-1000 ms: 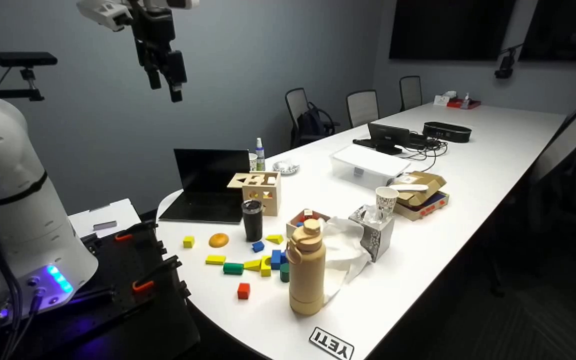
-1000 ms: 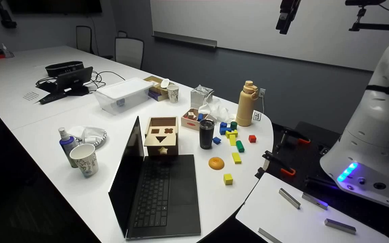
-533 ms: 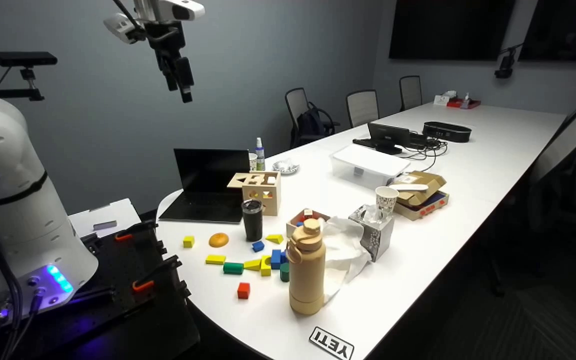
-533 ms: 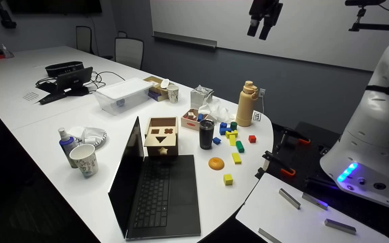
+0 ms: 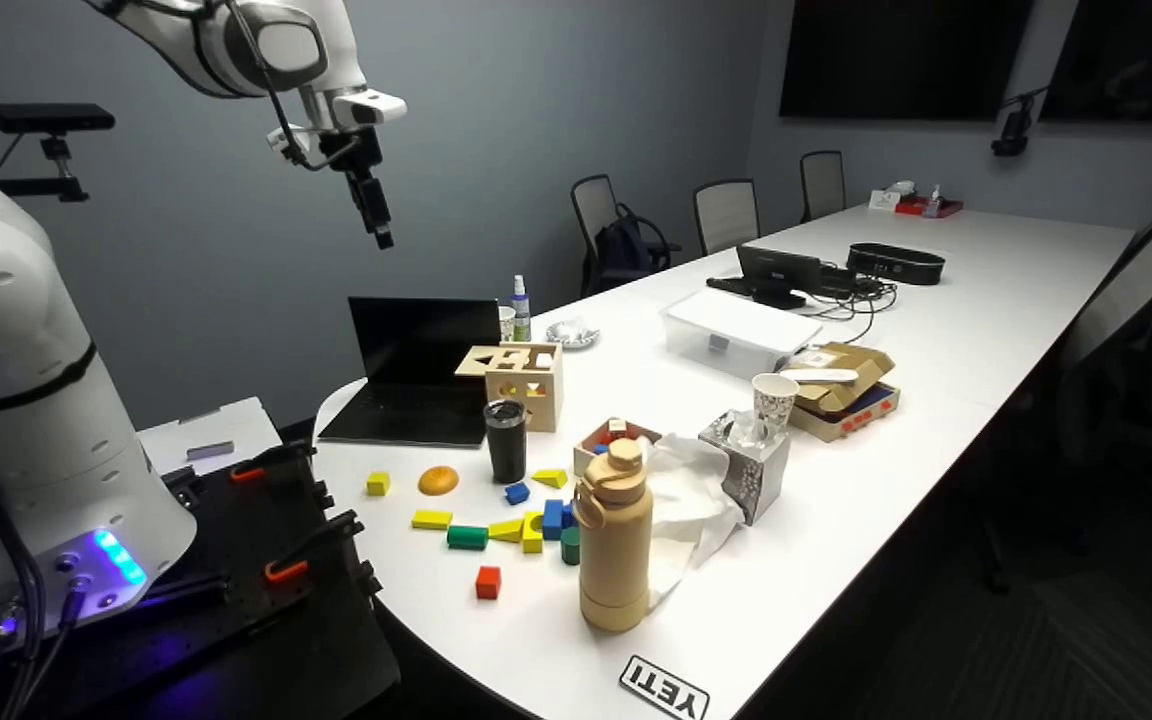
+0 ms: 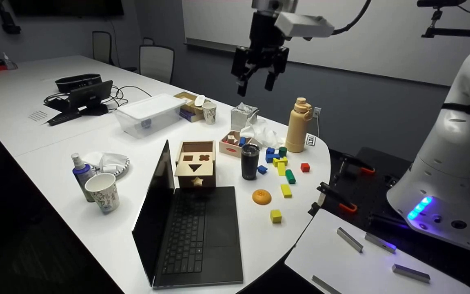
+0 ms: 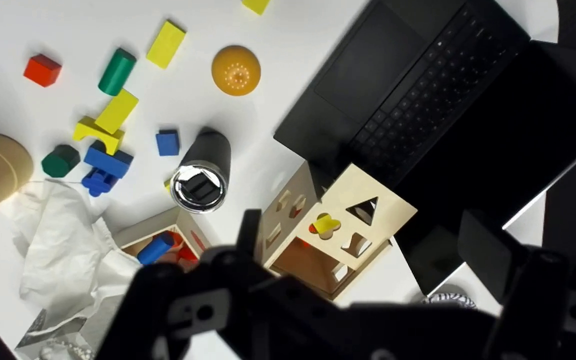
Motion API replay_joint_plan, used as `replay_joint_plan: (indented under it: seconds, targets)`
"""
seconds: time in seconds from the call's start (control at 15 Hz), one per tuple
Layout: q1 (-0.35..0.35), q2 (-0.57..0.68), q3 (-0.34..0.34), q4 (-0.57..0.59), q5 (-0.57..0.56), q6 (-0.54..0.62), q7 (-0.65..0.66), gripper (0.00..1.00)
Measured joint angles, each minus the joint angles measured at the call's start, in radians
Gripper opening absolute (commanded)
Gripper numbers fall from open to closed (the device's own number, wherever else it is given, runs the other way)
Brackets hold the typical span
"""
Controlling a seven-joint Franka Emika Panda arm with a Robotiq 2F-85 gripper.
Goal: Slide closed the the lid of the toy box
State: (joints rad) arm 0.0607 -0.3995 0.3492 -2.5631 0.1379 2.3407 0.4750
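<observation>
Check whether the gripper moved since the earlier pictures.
Yes: in an exterior view, the gripper has moved down and left in the picture, past the tan bottle.

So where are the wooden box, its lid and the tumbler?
Wooden box [image 5: 541, 410]: in an exterior view, side wall.
Lid [image 6: 196, 161]: in an exterior view, wood between holes.
Tumbler [image 6: 249, 164]: in an exterior view, body.

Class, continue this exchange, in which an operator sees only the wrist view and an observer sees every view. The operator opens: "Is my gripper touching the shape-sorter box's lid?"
Observer: No; in both exterior views the gripper hangs in the air, apart from the lid.
Operator: What stands behind the laptop screen?
Observer: In an exterior view, a spray bottle and a paper cup stand there.
Operator: Which shape is on the shape-sorter box below the lid's overhang?
Observer: An exterior view shows a star there.
</observation>
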Motion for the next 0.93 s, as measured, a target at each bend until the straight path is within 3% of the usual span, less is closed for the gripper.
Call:
replay_joint_plan:
  seconds: [0.2,0.4,0.6,0.93]
  targets:
    - [-0.001,0.191,0.035,0.049,-0.085,0.125,0.147,1.00]
    - [0.006,0.382,0.026,0.105,-0.180,0.229,0.262,1.00]
    - [0.063,0.552,-0.032,0.172,-0.242,0.295,0.343,1.00]
    - [0.206,0.758,-0.141,0.298,-0.241,0.319,0.384,1.00]
